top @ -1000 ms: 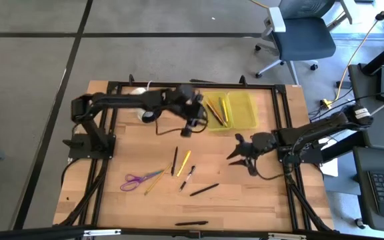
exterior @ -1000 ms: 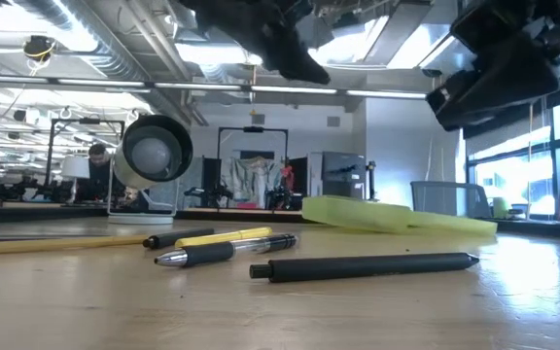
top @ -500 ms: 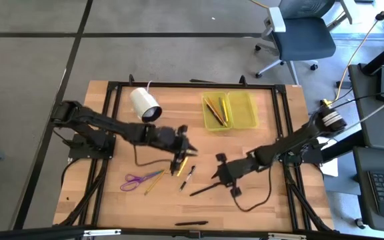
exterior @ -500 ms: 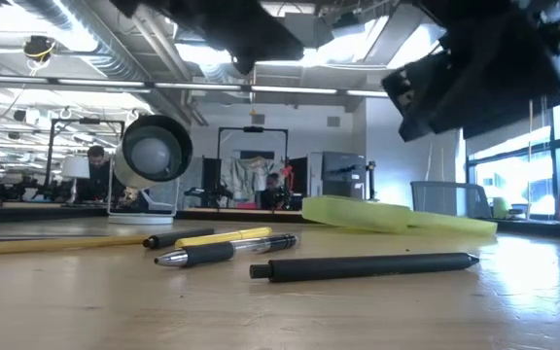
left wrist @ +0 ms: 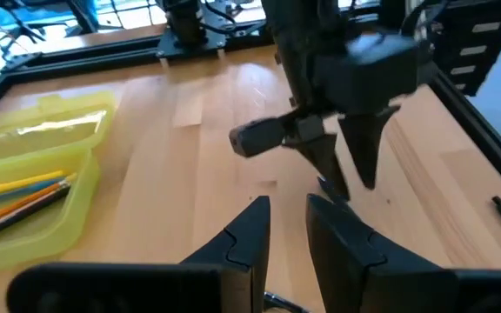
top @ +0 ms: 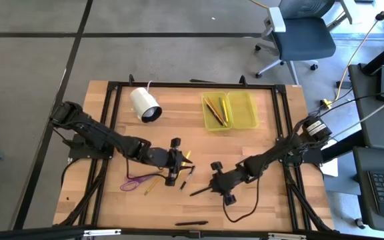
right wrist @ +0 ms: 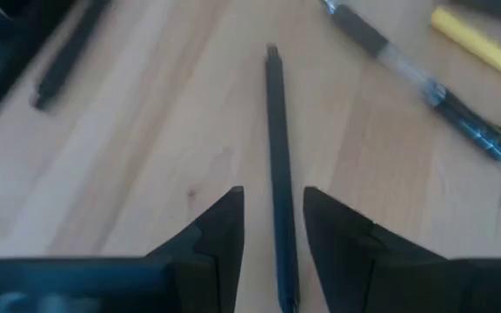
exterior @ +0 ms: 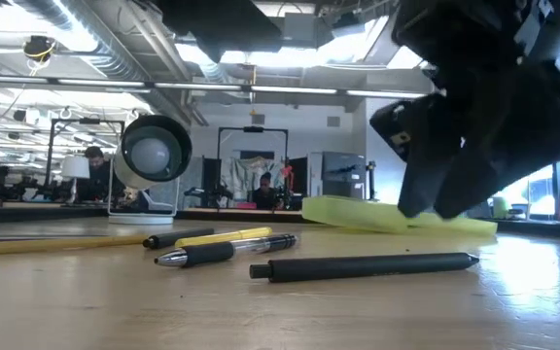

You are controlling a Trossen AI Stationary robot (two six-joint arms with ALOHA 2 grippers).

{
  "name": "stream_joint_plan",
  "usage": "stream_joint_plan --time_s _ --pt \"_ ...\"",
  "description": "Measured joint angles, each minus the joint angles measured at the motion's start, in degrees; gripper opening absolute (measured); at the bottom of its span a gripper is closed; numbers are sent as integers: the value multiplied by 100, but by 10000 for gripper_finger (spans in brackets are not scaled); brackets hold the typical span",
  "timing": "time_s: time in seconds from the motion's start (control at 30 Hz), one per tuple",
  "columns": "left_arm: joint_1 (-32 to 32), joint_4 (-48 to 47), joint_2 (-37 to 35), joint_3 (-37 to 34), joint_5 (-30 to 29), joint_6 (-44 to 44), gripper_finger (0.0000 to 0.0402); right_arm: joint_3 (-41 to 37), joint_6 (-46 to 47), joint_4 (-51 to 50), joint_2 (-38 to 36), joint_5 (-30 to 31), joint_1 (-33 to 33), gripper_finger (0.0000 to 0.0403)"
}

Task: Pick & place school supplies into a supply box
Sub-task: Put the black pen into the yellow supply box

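Near the front-left part of the tabletop [top: 259,200] lie the purple-handled scissors [top: 136,181], with a yellow pencil just beside them. The left tool [top: 173,162] hovers high over the yellow pencil [top: 186,157] and a black pencil, fingers released with a narrow gap. To its right lies a clear pen [top: 187,179], then the black pen [right wrist: 276,174]. The right tool [top: 220,182], fingers parted, straddles this pen in line with its length; judged step: grasp approach. Next move: descend and clench on the barrel, then carry it to the supply box [top: 230,111] near the rear edge, which already holds several pencils. The bare wood between is open room; the two tools work near each other; one more black pen lies at the front edge
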Motion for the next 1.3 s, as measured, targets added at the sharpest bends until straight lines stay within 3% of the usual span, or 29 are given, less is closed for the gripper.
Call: stream_joint_plan --time_s 0.2,0.5,0.77,0.9,1.3 --pt "-71 35 0 2 -111 -157 69 -3 -16 -126 92 12 -6 128" --pt "-67 34 2 2 -113 -162 71 -7 -200 -160 116 115 1 172" --pt "-67 34 2 2 -108 -162 68 -318 -56 -122 111 113 -6 169" --pt "-65 34 2 2 -109 -162 69 -337 123 -125 111 152 -6 152" --pt "-60 34 2 2 -113 -160 68 -323 -322 -329 307 364 -2 43"
